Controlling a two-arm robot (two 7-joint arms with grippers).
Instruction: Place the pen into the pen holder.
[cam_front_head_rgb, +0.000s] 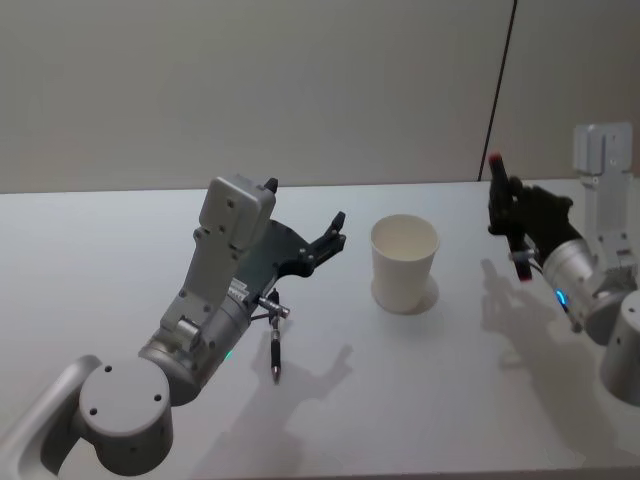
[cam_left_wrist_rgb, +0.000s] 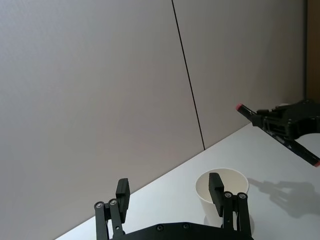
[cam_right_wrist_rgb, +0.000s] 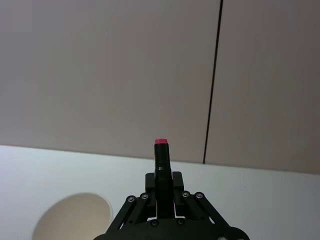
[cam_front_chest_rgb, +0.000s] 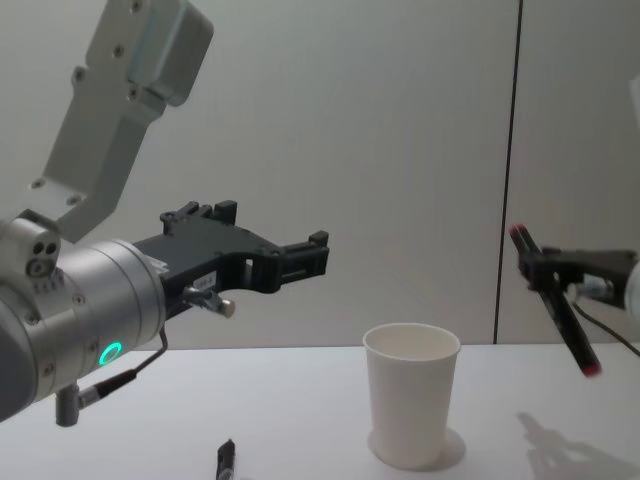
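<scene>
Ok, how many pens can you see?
2. A red-tipped pen is held in the right gripper, right of the pen holder; a black pen lies on the table by the left arm.

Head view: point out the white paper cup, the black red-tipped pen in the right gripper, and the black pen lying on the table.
White paper cup (cam_front_head_rgb: 405, 275), head view, front wall.
Black red-tipped pen (cam_front_head_rgb: 498, 172), head view, upper barrel.
Black pen on the table (cam_front_head_rgb: 276, 358), head view, mid barrel.
</scene>
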